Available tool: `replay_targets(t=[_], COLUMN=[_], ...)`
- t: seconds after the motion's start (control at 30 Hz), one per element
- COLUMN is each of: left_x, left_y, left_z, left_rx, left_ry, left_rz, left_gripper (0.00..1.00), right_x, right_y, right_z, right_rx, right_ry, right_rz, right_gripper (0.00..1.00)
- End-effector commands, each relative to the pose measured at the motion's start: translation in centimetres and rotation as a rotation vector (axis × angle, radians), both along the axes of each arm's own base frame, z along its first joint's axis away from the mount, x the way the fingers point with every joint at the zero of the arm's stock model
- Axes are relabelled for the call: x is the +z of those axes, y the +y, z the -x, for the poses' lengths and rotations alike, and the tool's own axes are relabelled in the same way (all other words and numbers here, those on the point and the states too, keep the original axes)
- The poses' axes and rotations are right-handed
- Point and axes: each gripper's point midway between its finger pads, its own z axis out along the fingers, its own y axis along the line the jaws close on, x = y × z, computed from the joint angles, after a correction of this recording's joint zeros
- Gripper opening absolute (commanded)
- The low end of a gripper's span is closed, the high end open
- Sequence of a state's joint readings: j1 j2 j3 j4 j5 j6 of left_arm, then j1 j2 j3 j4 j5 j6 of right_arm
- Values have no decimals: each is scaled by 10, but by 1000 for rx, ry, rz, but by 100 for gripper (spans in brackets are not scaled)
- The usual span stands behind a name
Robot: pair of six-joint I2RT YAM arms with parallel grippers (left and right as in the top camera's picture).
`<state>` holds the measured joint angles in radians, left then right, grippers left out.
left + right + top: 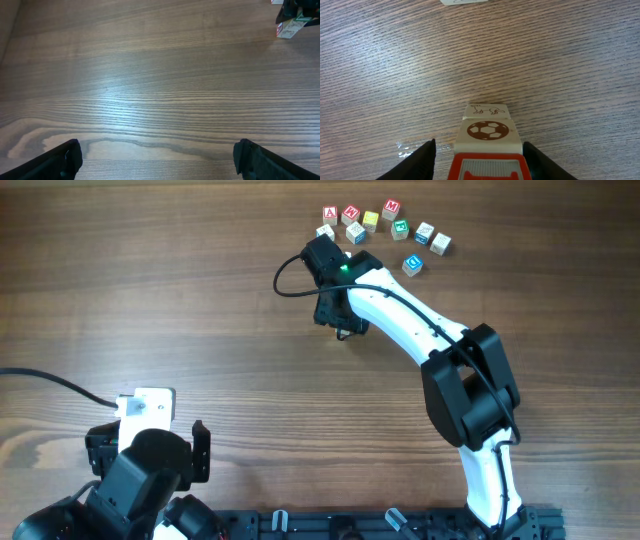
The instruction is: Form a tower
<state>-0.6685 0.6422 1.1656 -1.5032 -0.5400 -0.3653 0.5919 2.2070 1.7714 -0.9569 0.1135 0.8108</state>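
While the right pincer (478, 145) straddles it, the tower (487, 131) stands on the table (395, 60).
The right pincer is partly open, with table showing on both sides of the stack; nothing is gripped. The left pincer (157, 150) is spread wide and empty, well apart from the tower. Loose cubes (385, 225) cluster near the right pincer.

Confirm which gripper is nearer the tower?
Right. The right gripper straddles the tower, a finger on either side. The left gripper is far off, at the near-left of the table.
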Motion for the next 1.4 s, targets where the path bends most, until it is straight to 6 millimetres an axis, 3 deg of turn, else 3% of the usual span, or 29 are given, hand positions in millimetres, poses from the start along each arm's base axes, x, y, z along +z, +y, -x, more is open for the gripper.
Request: replay_targets(t=[0.0,0.27,0.73,1.37], left_x=[0,0,0,0], left_y=[0,0,0,0], left_z=[0,0,0,0], left_rx=[8,8,8,8], left_ry=[-4,-4,-4,-3], left_rz=[12,12,12,12], left_gripper=[100,100,100,100], right_x=[-15,-24,-30,-23], right_y=[-7,-8,-8,-8], right_z=[2,3,4,-2], right_rx=[-11,-10,-7,208], right_ry=[22,36,46,53], right_rz=[34,43,51,58], right_gripper=[54,57,27,24])
